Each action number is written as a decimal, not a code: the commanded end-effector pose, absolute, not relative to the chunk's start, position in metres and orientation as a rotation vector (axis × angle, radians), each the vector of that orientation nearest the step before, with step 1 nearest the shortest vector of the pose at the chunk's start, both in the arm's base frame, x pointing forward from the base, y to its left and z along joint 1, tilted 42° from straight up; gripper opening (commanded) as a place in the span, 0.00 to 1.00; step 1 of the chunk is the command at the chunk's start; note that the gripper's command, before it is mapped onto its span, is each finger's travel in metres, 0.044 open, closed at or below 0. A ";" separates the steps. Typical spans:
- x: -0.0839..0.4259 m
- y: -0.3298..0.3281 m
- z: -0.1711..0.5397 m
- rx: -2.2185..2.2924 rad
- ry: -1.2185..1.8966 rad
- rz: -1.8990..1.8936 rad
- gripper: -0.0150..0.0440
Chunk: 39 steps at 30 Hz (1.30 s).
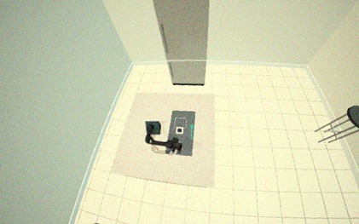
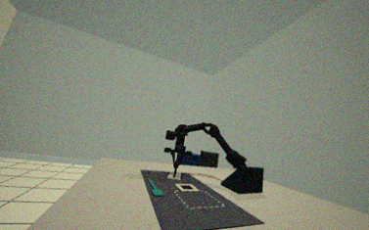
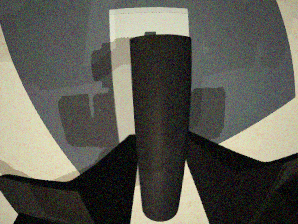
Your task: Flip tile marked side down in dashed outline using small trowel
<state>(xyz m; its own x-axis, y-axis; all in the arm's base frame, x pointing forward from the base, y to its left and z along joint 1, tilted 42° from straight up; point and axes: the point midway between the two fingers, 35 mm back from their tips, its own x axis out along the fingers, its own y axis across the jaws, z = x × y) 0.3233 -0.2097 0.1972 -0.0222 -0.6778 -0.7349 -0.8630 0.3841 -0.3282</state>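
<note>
The small trowel has a thick dark handle [image 3: 161, 90] standing up between my fingers, with a pale flat part [image 3: 150, 22] [image 2: 170, 176] below it at the mat's far end. My gripper [image 3: 160, 139] [image 2: 175, 167] points down and is shut on the handle. The tile [image 1: 179, 131] [image 2: 187, 188] lies flat on the dark mat [image 1: 188, 147] [image 2: 212, 222], its dark central mark showing upward inside a white border. It is beside the dashed outline [image 2: 191, 208], at its edge. The top view shows the gripper only small and dark, and the handle cannot be made out there.
A green flat tool [image 1: 192, 127] [image 2: 157, 192] lies along the mat's edge, beside the tile. The arm's base [image 1: 152, 127] [image 2: 244, 180] stands on the table off the mat's other side. A blue and black box [image 2: 208, 158] shows behind the gripper.
</note>
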 end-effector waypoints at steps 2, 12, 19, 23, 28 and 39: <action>0.323 -0.210 0.197 -1.444 1.769 0.381 0.47; 0.323 -0.210 0.197 -1.649 1.767 0.670 0.47; 0.323 -0.210 0.197 -1.785 1.746 0.880 0.47; 0.323 -0.210 0.197 -1.858 1.726 0.999 0.47; 0.323 -0.210 0.197 -1.870 1.722 1.020 0.47; 0.323 -0.210 0.197 -1.870 1.722 1.020 0.71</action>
<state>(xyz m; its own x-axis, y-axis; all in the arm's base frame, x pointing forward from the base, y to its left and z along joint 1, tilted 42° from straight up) 0.3234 -0.2097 0.1972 -0.0219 -0.6779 -0.7349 -0.9715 -0.1591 0.1757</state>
